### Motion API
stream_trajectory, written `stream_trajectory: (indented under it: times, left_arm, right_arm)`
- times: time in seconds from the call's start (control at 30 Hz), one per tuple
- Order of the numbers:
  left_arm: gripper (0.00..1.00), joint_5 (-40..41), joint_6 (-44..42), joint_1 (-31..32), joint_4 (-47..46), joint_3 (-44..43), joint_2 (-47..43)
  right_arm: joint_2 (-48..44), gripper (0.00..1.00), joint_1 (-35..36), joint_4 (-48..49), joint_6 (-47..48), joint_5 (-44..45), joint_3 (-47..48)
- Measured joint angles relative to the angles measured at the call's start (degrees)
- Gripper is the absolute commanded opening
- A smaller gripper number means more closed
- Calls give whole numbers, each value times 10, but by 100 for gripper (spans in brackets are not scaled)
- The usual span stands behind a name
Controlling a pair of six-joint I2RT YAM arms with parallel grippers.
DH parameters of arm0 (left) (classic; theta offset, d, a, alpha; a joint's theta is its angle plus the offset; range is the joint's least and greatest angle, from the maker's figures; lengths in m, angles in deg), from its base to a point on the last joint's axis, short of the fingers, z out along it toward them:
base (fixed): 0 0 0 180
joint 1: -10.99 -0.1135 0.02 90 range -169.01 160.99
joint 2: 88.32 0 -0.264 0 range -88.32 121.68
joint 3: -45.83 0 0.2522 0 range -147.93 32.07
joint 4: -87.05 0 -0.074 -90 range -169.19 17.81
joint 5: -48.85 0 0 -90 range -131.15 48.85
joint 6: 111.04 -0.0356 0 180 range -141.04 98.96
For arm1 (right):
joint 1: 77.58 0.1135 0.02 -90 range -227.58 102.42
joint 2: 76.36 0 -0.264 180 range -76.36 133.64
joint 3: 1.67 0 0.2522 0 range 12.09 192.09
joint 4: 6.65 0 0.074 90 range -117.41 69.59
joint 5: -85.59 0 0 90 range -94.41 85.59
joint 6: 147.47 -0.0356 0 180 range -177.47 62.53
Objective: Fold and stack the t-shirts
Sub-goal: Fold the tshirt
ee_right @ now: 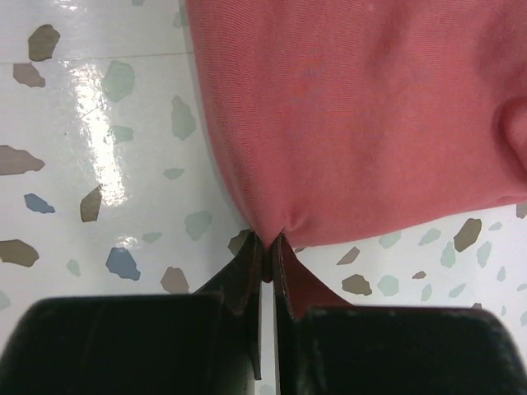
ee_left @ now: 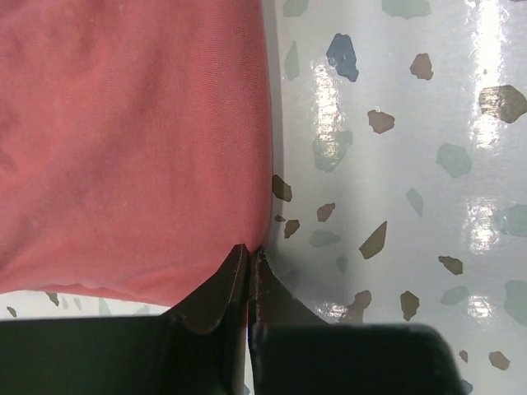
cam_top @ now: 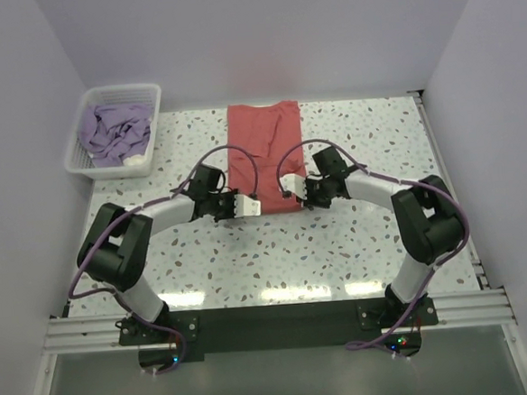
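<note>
Pinching coral shirt (cam_top: 264,143) are left gripper (ee_left: 249,250) and right gripper (ee_right: 268,239); basket (cam_top: 114,168) holds lavender shirt (cam_top: 114,131).

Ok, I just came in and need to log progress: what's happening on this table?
The coral-red t-shirt lies as a folded strip on the table. The left gripper and right gripper each pinch a near corner of it, fingers shut. The lavender t-shirt sits crumpled in the white basket at the far left, not yet folded.
</note>
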State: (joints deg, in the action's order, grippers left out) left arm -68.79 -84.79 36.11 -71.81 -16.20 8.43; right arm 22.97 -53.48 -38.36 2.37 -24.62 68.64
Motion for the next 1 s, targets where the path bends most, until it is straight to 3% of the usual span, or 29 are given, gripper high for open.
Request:
stream_trajectory:
  times: [0.4, 0.57, 0.73, 1.0]
  left_arm:
    - [0, -8, 32, -26, 112, -142, -59]
    - [0, -26, 32, -25, 163, -140, -118]
    - [0, -49, 38, -14, 212, -85, -202]
    - [0, -137, 104, 26, 355, -46, -354]
  right_arm:
    - [-55, 0, -25, -96, -53, -13, 152]
    - [-124, 0, -26, -142, -57, -26, 134]
    - [-226, 0, -16, -212, -58, -55, 66]
    - [-416, 0, 0, -396, -53, -129, 38]
